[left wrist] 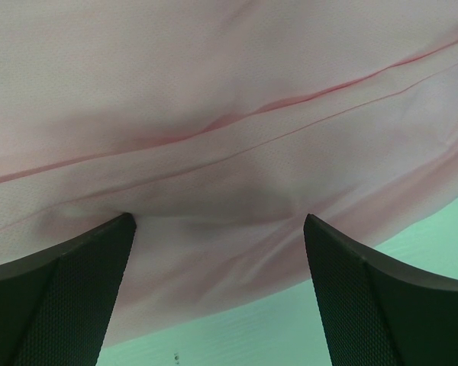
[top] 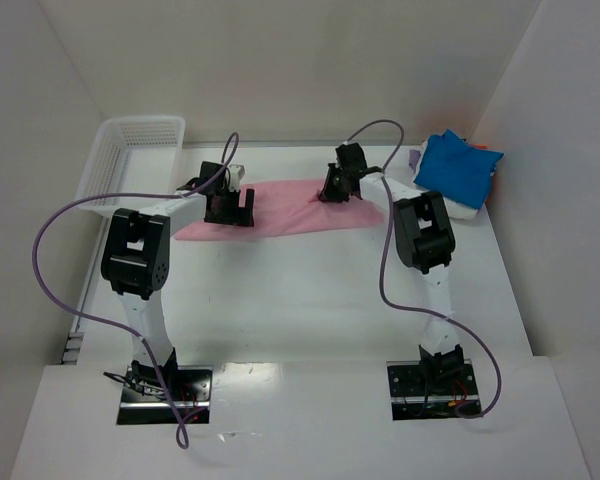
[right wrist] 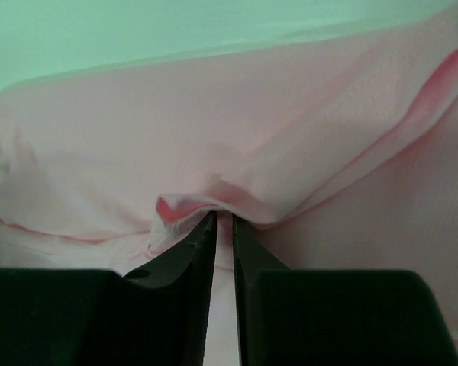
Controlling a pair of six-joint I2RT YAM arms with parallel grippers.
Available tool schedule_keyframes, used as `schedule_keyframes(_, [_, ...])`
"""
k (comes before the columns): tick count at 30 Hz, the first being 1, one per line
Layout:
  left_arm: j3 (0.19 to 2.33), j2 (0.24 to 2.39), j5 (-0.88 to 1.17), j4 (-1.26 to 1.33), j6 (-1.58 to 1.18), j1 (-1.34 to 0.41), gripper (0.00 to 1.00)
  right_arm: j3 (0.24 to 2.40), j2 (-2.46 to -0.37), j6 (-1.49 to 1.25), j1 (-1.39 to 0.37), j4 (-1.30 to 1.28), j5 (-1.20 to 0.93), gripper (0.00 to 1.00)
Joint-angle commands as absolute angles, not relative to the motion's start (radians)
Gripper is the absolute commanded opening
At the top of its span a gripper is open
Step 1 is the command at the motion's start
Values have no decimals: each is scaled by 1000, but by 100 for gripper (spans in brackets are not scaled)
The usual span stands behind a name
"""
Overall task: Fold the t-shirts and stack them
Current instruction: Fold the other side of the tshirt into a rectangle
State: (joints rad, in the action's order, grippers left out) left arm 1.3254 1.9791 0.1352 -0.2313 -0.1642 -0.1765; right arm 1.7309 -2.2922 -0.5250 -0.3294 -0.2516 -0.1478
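Note:
The light pink t-shirt lies spread flat across the far middle of the table. My left gripper is over its left part. In the left wrist view the gripper is open, its fingers wide apart over the pink cloth near its hem, holding nothing. My right gripper is on the shirt's right part. In the right wrist view it is shut on a raised fold of the pink cloth. The bright blue t-shirt lies folded on white shirts at the far right, with a bit of lavender beside them.
A white plastic mesh basket stands at the far left against the wall. White walls close in the table on the left, back and right. Purple cables loop from both arms.

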Motion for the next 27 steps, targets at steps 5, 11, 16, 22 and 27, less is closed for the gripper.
schedule_keyframes(5, [1348,2011,138,-244,-178,-179,99,1966,-2384,-505,-328,-314,-103,21])
schedule_keyframes(11, [1348,1962,102,-244,-149,-179,99,2025,-2360,-476,-328,-327,-75,25])
schedule_keyframes(16, [1348,1875,70,-244,-86,-179,99,1940,-2219,-465,-318,-260,-74,34])
schedule_keyframes(22, [1358,1748,38,-167,175,-179,99,1777,-1989,-465,-298,-222,-82,54])
schedule_keyframes(27, [1443,1843,-55,-202,395,-179,99,1576,-1748,-475,-281,-204,-83,72])
